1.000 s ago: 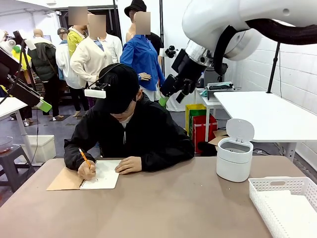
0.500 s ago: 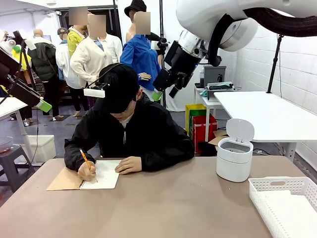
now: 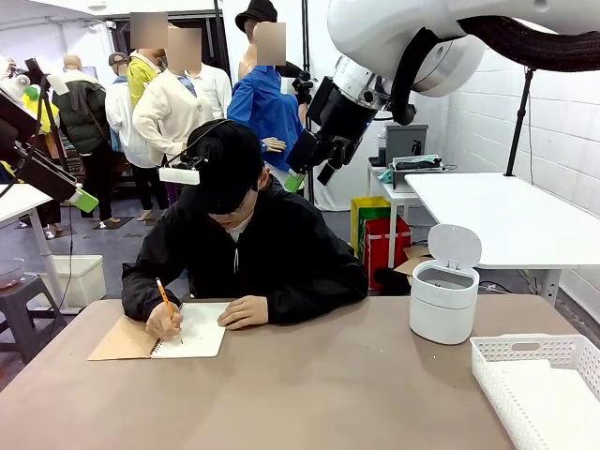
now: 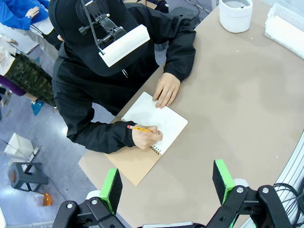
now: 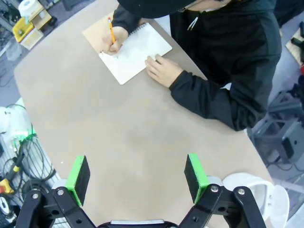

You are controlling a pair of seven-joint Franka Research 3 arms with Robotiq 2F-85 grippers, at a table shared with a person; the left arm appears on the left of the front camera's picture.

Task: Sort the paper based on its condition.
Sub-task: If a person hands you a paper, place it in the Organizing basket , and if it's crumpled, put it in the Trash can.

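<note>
Both of my tools hang high over the bench (image 3: 309,380). My left tool (image 4: 167,183) and my right tool (image 5: 137,172) each gape wide, gripping nothing. Nearest me on the right sits a white basket (image 3: 525,349). Its inside looks flat and white, but I cannot tell what lies there. Behind it stands a white bin (image 3: 442,305) with its lid tipped up; I cannot tell what it holds. Farther across, the paper (image 3: 199,333) is a white page in an open notebook (image 3: 122,342). The person's hand (image 3: 244,312) rests on it, and the other hand holds a pencil (image 3: 165,295).
</note>
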